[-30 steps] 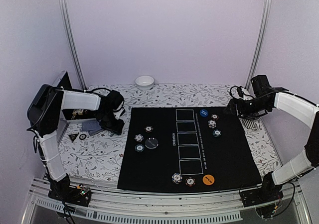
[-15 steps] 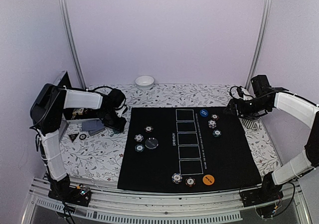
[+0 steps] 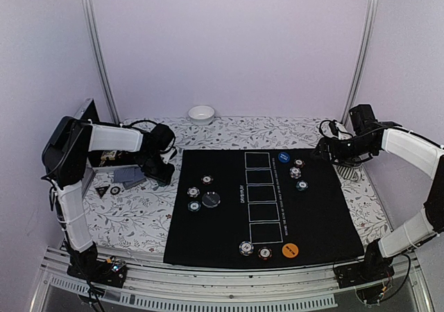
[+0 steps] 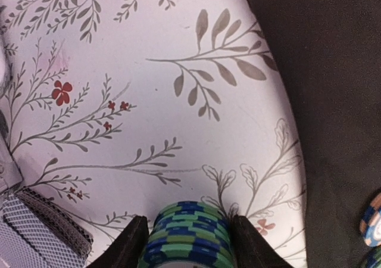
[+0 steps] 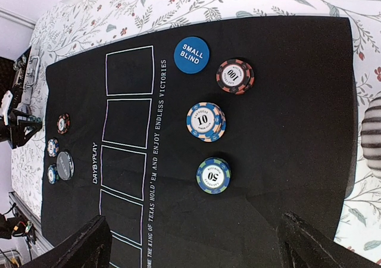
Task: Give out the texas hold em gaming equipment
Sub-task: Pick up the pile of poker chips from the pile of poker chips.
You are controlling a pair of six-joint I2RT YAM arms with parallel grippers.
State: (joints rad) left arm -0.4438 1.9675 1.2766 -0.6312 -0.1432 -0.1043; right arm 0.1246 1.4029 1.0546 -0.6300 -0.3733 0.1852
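Snugly pinched: round stack of green-blue striped chips (image 4: 189, 239).
My left gripper (image 4: 189, 223) squeezes its ridged edge between dark fingers (image 4: 128, 247), over floral cloth (image 4: 149, 101).

A green-and-blue chip stack (image 4: 189, 235) stands upright on the flowered cloth (image 4: 149, 71) near grey-blue cards (image 4: 36, 238). Flat on the black mat (image 5: 286, 131) lie a blue "SMALL BLIND" disc (image 5: 192, 55), a red-black stack (image 5: 234, 76), an orange-blue stack (image 5: 206, 121) and a green-blue stack (image 5: 214, 175).

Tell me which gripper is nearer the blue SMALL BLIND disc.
Right. The right gripper hangs just right of the SMALL BLIND disc; the left gripper is off the mat's left edge, around a green chip stack.
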